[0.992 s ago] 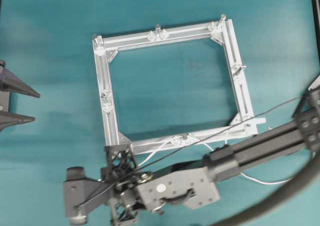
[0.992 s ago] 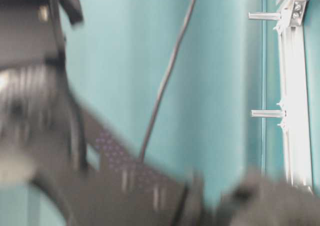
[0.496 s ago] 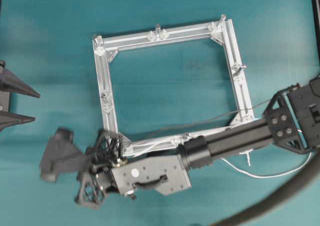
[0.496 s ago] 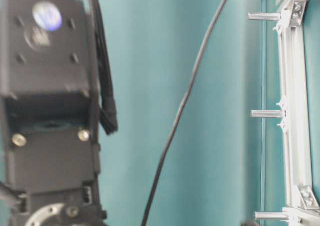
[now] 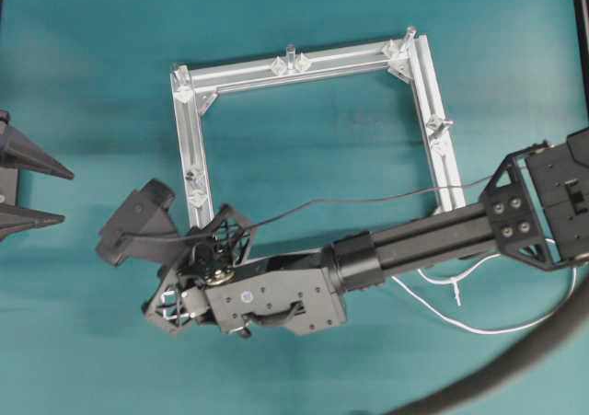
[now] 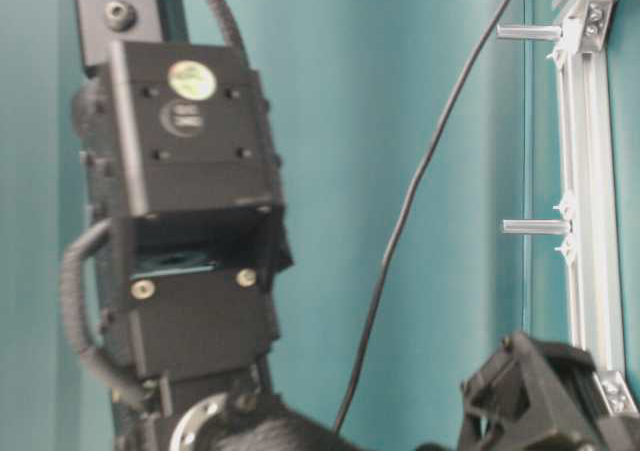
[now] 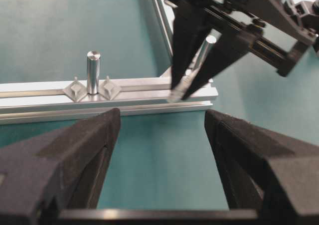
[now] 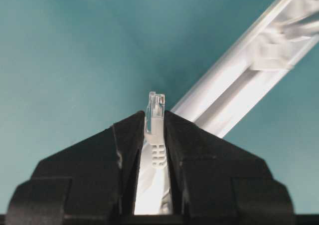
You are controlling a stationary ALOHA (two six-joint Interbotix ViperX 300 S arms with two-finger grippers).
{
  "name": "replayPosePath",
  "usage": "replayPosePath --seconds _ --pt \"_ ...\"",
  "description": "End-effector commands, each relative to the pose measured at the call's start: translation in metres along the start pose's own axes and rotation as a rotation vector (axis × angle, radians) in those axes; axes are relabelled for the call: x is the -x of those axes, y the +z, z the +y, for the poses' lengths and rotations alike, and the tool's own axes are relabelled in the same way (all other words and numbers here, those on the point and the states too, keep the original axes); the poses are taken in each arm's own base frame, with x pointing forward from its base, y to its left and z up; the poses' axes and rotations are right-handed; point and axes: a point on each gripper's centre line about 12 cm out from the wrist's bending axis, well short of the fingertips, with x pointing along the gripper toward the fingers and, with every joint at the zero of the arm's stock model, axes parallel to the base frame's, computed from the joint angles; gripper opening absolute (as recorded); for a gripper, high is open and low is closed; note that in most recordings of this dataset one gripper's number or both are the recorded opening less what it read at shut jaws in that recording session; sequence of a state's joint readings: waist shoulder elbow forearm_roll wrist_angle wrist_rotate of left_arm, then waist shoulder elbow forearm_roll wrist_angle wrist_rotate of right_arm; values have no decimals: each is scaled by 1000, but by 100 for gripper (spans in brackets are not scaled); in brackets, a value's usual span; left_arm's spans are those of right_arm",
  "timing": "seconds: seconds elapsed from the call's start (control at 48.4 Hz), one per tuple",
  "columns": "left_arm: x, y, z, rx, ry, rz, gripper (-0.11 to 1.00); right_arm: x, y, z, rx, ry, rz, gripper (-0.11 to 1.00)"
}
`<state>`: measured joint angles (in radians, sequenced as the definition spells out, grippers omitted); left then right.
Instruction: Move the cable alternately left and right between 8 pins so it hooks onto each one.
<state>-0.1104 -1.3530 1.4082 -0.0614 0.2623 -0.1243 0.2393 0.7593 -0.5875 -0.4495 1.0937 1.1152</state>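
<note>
My right gripper [image 8: 155, 116] is shut on the cable's clear plug [image 8: 156, 109], which sticks out past its fingertips. Seen from overhead, it [image 5: 213, 254] hangs over the lower-left corner of the aluminium frame [image 5: 304, 65]. In the left wrist view its fingers [image 7: 185, 60] taper down to the rail end beside a pin [image 7: 208, 41]. Another pin [image 7: 93, 70] stands further left. The white cable [image 5: 465, 295] trails loose at the lower right. My left gripper [image 5: 64, 194] waits open at the far left, its jaws [image 7: 162, 116] empty.
More pins [image 5: 290, 51] [image 5: 448, 121] [image 6: 535, 227] stand along the frame's rails. A thin black robot wire [image 5: 368, 199] crosses the frame's inside. A thick grey hose [image 5: 515, 369] curves through the lower right corner. The right arm's wrist [image 6: 190, 171] fills the table-level view.
My right arm has swung up the overhead view from below the frame's near rail to its lower-left corner, carrying the plug. The left gripper has stayed still.
</note>
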Motion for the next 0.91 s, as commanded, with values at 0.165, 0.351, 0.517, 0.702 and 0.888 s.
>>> replayPosePath --seconds 0.165,0.351,0.517,0.702,0.888 --pt "0 5 0 10 1 -13 72 40 25 -32 -121 1 -46 14" --pt "0 5 0 10 0 -14 72 38 17 -59 -191 -1 -30 14" --pt "0 5 0 12 2 -13 72 32 13 -85 -224 -9 1 14" --pt "0 5 0 10 2 -14 72 24 29 -110 -194 -3 10 14" --pt "0 5 0 10 1 -13 72 8 52 -135 -168 47 36 14"
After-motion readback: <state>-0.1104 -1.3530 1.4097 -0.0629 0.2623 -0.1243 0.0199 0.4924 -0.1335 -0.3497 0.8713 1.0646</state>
